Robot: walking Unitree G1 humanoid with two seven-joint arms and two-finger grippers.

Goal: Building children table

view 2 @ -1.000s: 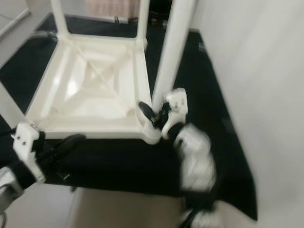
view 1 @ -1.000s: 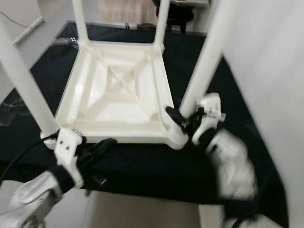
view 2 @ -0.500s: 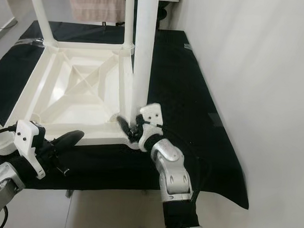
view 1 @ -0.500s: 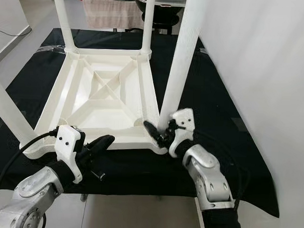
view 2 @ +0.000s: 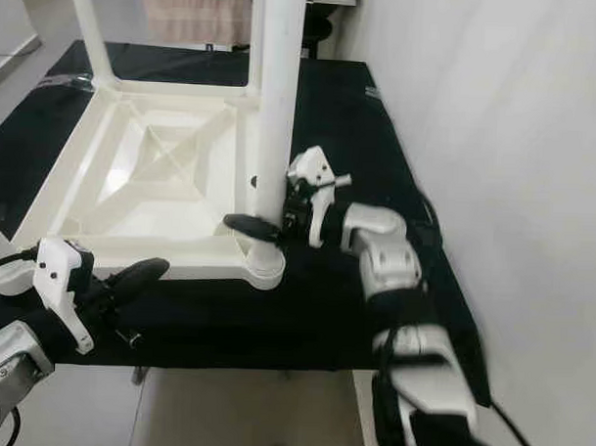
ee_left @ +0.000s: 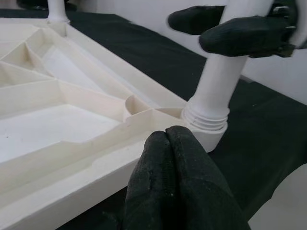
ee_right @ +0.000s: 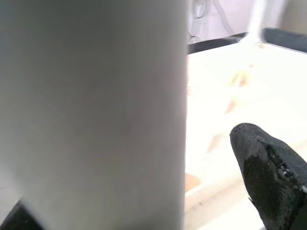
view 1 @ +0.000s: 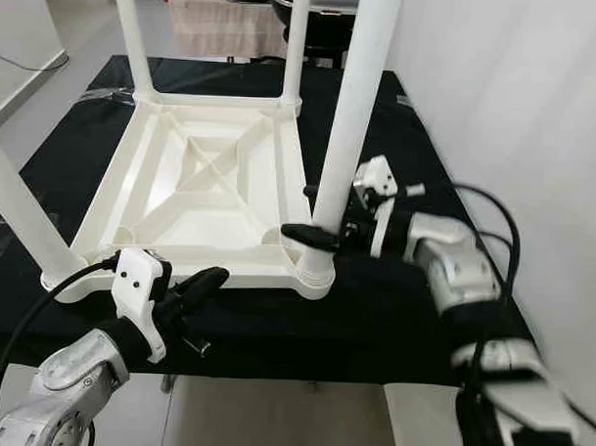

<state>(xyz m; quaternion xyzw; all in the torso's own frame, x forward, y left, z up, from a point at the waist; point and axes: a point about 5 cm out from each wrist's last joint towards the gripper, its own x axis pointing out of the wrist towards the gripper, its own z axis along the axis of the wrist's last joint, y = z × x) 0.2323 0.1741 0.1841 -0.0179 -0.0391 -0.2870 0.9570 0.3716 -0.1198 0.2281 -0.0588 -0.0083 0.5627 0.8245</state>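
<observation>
Children's table (view 1: pixel 206 186), white plastic, lies upside down on a black-covered table (view 1: pixel 417 178), taking up most of its middle, with four legs standing up, one at each corner. The right gripper (view 1: pixel 322 224) reaches in level from the right edge, its two black fingers open around the near-right leg (view 1: pixel 348 127) just above its threaded socket. The left wrist view shows that socket's ridged collar (ee_left: pixel 205 117) plainly. The left gripper (view 1: pixel 200 283), fingers pressed together, hovers by the tabletop's near edge, arm bent low.
</observation>
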